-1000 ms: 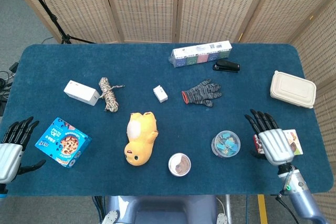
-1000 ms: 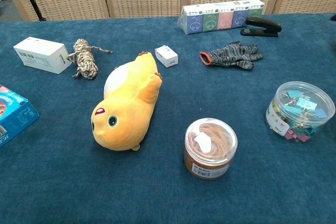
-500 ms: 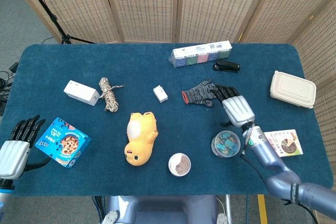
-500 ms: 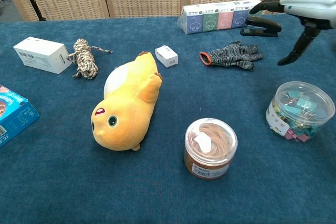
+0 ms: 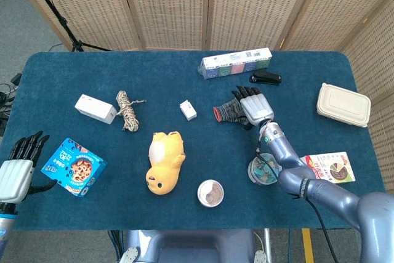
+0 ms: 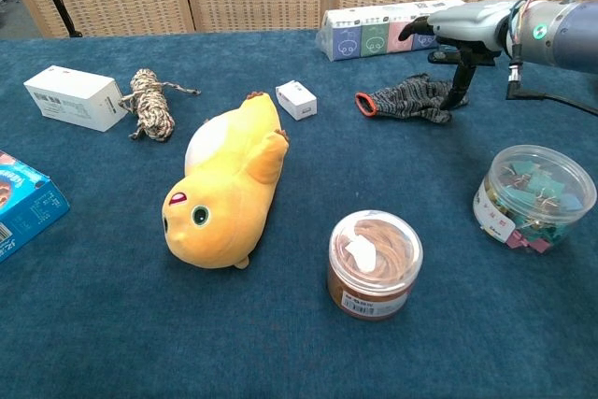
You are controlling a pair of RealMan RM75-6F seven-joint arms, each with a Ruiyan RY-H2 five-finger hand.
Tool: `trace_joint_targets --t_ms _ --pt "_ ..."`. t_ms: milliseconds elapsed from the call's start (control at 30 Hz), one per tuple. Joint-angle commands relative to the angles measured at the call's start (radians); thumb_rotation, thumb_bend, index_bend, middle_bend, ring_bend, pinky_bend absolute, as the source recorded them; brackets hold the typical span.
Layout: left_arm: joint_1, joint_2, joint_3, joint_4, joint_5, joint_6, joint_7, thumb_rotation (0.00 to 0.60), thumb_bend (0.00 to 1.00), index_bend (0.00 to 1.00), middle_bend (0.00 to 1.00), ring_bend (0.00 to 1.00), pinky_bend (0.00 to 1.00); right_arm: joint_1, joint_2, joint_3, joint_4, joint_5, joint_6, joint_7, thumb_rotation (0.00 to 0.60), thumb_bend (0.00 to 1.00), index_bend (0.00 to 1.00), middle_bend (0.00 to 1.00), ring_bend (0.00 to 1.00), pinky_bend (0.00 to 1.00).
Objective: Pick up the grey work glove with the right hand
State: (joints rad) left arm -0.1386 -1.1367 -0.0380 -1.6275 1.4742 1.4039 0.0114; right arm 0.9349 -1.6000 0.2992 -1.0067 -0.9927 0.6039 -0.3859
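Note:
The grey work glove [image 5: 228,110] [image 6: 404,100] with its red cuff lies flat at mid-table, cuff to the left, fingers to the right. My right hand [image 5: 256,108] [image 6: 464,21] hovers over the glove's finger end, palm down and fingers spread, holding nothing. In the chest view one finger hangs down to just beside the glove's fingertips; whether it touches them I cannot tell. My left hand [image 5: 16,168] is open at the table's left edge, next to a blue cookie box [image 5: 73,166].
A black stapler [image 5: 266,77] [image 6: 464,47] and a tissue multipack [image 5: 236,61] lie just behind the glove. A jar of clips [image 5: 263,169] [image 6: 533,195] stands under my right forearm. A yellow plush [image 6: 229,189], a brown jar [image 6: 374,263] and a small white box [image 5: 188,109] lie to the left.
My right hand has swung from the front right of the table up and left, and now hangs over the glove's fingers. The left hand has barely shifted. The glove has not moved.

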Motion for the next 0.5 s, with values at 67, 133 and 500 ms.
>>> trace_joint_targets --t_ms 67,133,500 --pt "-0.004 -0.005 -0.005 -0.003 -0.015 -0.009 0.015 0.6 0.0 0.0 0.0 0.0 0.0 0.043 -0.047 -0.022 0.085 0.032 -0.053 0.0 0.6 0.0 0.07 0.0 0.0 0.09" --pt "-0.006 -0.008 -0.005 -0.005 -0.018 -0.013 0.023 0.6 0.0 0.0 0.0 0.0 0.0 0.053 -0.06 -0.028 0.118 0.044 -0.074 0.007 0.6 0.0 0.07 0.0 0.0 0.09" --pt "-0.012 -0.017 -0.01 -0.004 -0.044 -0.026 0.047 0.6 0.0 0.0 0.0 0.0 0.0 0.097 -0.12 -0.044 0.255 0.076 -0.157 0.068 0.6 0.0 0.07 0.0 0.0 0.11"
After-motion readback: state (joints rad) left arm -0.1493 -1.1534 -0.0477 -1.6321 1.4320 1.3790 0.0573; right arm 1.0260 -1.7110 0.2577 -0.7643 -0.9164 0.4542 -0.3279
